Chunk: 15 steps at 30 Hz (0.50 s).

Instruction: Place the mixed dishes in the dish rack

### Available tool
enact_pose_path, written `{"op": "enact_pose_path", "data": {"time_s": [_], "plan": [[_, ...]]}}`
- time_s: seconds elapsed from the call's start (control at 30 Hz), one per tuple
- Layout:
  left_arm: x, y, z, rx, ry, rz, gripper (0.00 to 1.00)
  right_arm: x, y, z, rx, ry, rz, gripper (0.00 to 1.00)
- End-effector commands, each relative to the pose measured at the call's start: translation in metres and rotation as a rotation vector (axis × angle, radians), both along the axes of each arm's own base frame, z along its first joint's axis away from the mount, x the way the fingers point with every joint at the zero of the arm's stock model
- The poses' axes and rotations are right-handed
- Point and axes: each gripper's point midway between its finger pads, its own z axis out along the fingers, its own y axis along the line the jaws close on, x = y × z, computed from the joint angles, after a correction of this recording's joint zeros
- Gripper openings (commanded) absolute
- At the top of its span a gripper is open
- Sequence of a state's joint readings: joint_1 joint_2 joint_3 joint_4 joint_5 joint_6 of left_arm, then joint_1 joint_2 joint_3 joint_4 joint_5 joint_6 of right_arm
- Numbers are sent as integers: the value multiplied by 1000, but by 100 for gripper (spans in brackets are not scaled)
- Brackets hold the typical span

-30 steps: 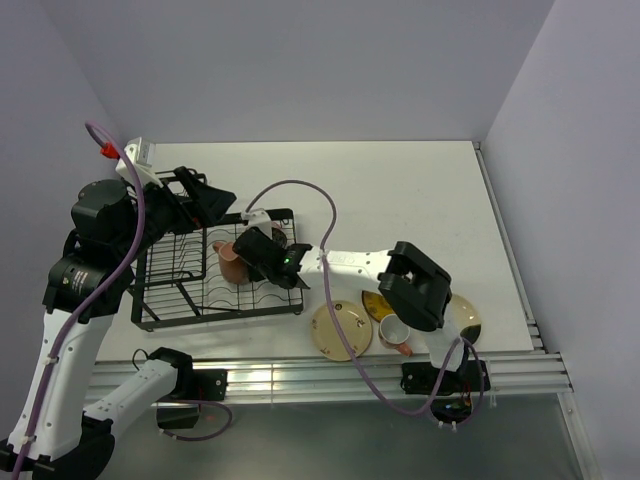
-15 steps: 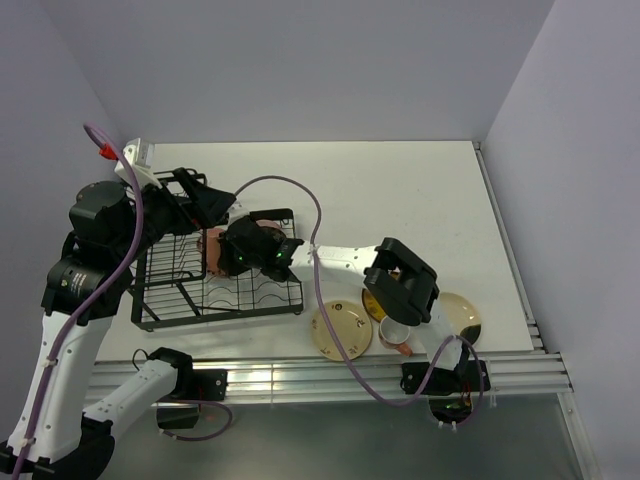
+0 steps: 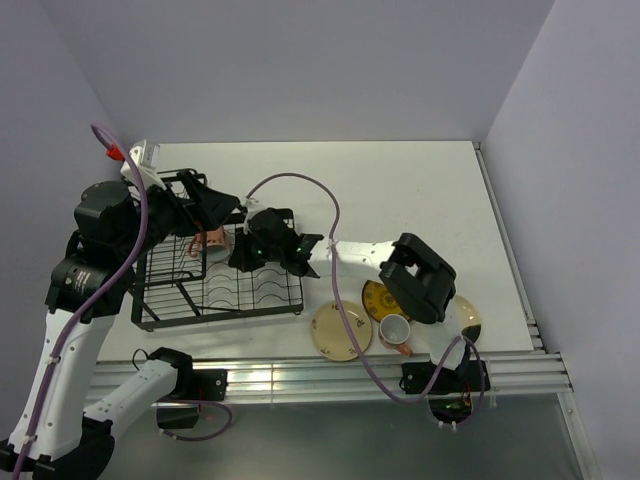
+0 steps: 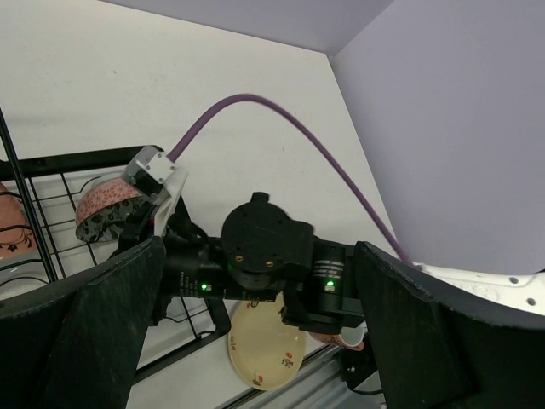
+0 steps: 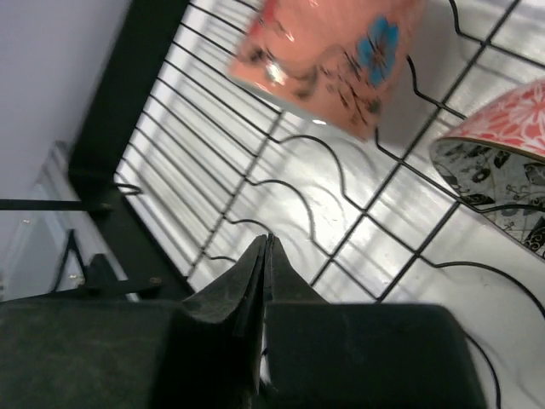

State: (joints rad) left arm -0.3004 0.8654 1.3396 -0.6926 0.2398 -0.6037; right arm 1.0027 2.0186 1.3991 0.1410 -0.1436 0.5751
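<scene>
On a white table (image 3: pixel 400 190) closed in by plain lavender walls at the back and both sides, a black wire dish rack (image 3: pixel 215 296) sits toward the left. An aluminium rail runs along the table's near edge.

There are six dishes. One pinkish-orange mug with a blue flower (image 5: pixel 328 47) lies on its side on the rack wires. One small bowl (image 5: pixel 502 158), red-flowered outside and dark-patterned inside, is in the rack just beside it. The second mug (image 3: pixel 394 331) stands upright on the table near the front edge. Three plates lie flat on the table close around this mug. A cream plate (image 3: pixel 338 330) is to its left. A mustard-yellow plate (image 3: pixel 376 298) lies behind it, partly under the right arm. A third plate (image 3: pixel 466 316) is to its right, largely covered by the arm, so its pattern cannot be made out.

The right hand (image 5: pixel 266 256) hangs low over the rack's wavy dividers, its fingers pressed together on nothing, with the racked mug just ahead of it. The left hand (image 3: pixel 213 208) hovers above the rack's far edge with its fingers spread wide apart and nothing between them.

From overhead the right hand hides the bowl, but the racked mug shows plainly. In the left wrist view that mug is cut off at the frame edge.
</scene>
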Motion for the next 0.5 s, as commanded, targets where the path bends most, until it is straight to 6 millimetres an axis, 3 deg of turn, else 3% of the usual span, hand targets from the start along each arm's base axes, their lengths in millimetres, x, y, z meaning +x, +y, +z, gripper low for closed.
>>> {"op": "enact_pose_path", "data": {"time_s": [0.0,0.2,0.3,0.43,0.47], "plan": [[-2,-5,11,-32,-45,-28,99,4,2,71,89,-128,6,18],[-1,0,11,-14,-48,-6,98,14,-3,89,69,-136,-6,45],[1,0,8,-9,-39,0,98,20,-1,85,57,-108,0,55],[-1,-1,11,-19,-47,-8,98,12,6,75,128,20,41,57],[-2,-1,12,-20,-50,-8,98,12,12,88,206,13,41,57]]}}
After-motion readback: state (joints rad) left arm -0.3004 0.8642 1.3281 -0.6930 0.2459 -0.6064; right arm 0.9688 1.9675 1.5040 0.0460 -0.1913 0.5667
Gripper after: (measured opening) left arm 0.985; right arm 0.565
